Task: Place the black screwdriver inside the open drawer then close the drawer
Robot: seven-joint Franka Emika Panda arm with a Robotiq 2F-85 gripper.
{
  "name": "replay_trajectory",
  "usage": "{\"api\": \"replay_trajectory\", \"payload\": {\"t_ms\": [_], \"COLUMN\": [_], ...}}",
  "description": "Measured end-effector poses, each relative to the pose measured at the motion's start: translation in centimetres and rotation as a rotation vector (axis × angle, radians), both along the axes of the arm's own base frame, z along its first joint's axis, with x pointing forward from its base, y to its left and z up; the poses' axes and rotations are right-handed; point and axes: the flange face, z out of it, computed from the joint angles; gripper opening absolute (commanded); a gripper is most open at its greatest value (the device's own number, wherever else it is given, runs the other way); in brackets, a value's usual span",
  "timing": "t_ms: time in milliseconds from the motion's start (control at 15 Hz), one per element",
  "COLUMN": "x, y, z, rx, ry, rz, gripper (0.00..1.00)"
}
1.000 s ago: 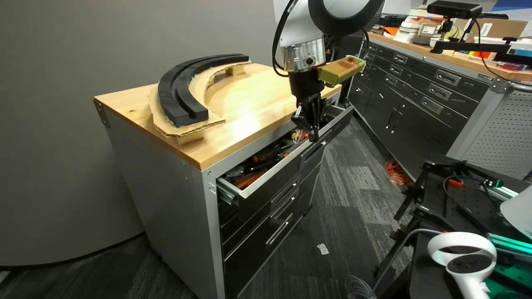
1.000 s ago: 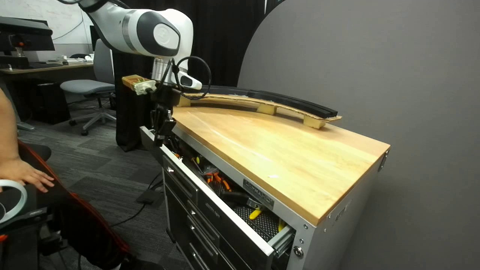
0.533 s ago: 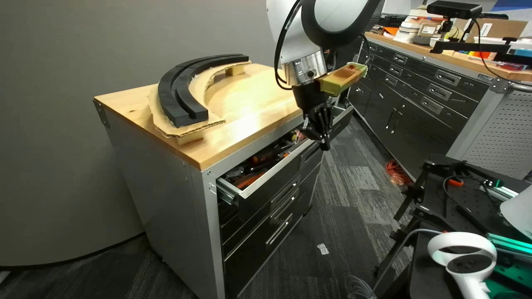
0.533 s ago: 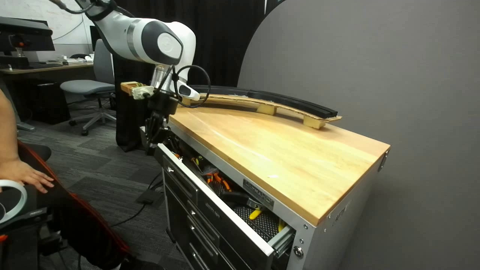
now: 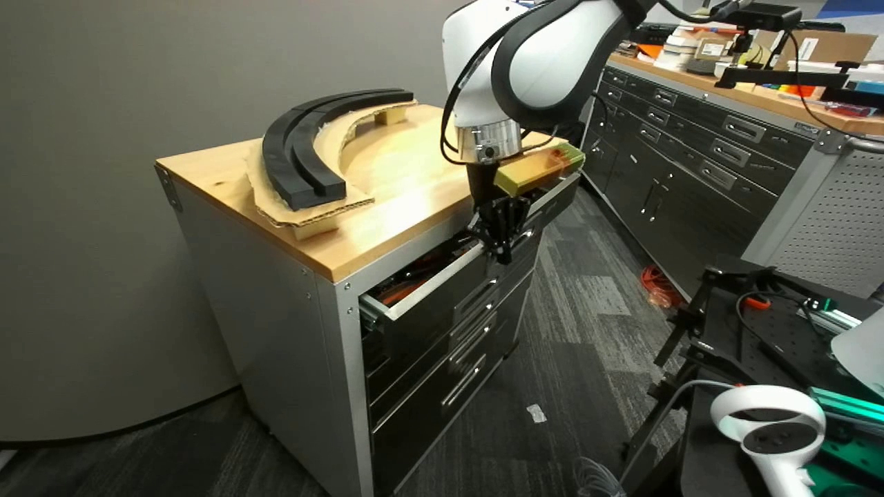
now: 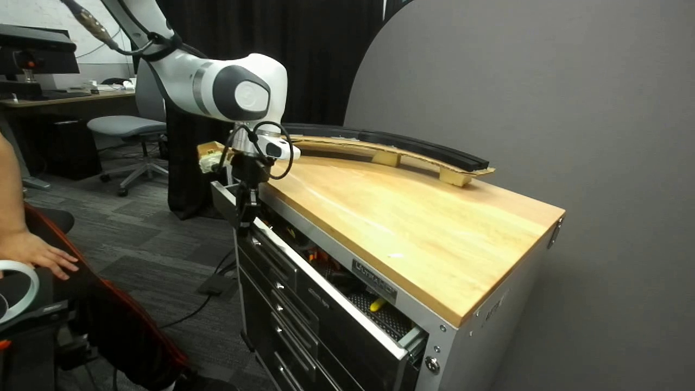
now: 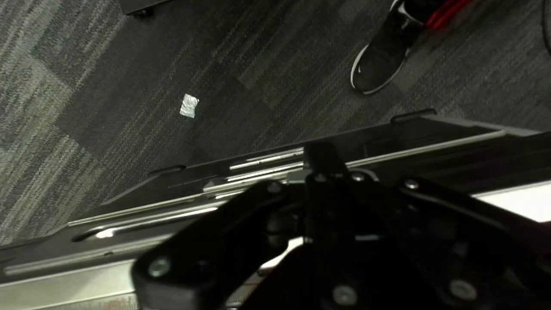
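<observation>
The drawer (image 5: 428, 314) of the grey cabinet is partly open; it shows in both exterior views, also here (image 6: 347, 326). My gripper (image 5: 504, 257) points down at the drawer's front, its fingers together with nothing visible between them. In an exterior view the gripper (image 6: 245, 224) overlaps the drawer's front edge and seems to touch it from outside. In the wrist view the fingertips (image 7: 320, 157) are over the dark drawer fronts. The black screwdriver cannot be made out for sure; a dim dark item with a yellowish part (image 6: 292, 233) lies inside the drawer.
A large curved black piece (image 5: 297, 152) rests on cardboard and blocks on the wooden top (image 6: 380, 228). Other tools, one with a yellow handle (image 6: 377, 304), lie in the drawer. A person's hand (image 6: 46, 255) is off to the side; a shoe (image 7: 381, 64) is on the floor.
The gripper moved out past the drawer's front, then lower and back toward the cabinet. The drawer has slid a little inward and its opening is narrower.
</observation>
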Motion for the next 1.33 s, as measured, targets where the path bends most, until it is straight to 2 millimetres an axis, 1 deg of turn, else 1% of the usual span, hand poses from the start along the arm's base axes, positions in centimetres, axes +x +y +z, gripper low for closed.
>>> {"api": "replay_trajectory", "payload": {"t_ms": [267,533,733,800,867,1000,1067,1133,1200,1267,1333], "x": [1.3,0.8,0.1,-0.1,-0.3,-0.3,-0.2,0.0,0.1,0.2,0.3], "y": [0.0,0.6,2.3,3.1,3.8,5.3,5.9,6.3,6.7,7.1,7.3], "z": [0.2,-0.2,0.6,1.4,2.2,4.7,6.2,8.0,9.8,11.7,13.5], "rx": [-0.028,-0.091,-0.116,-0.119,-0.125,-0.125,-0.118,-0.104,-0.077,-0.042,-0.016], "ry": [-0.125,-0.179,-0.238,-0.264,-0.288,-0.354,-0.367,-0.373,-0.361,-0.345,-0.320], "rz": [-0.089,-0.119,-0.146,-0.154,-0.156,-0.140,-0.132,-0.115,-0.088,-0.053,-0.020], "gripper": [0.00,0.00,0.00,0.26,0.27,0.40,0.50,0.57,0.63,0.73,0.79]}}
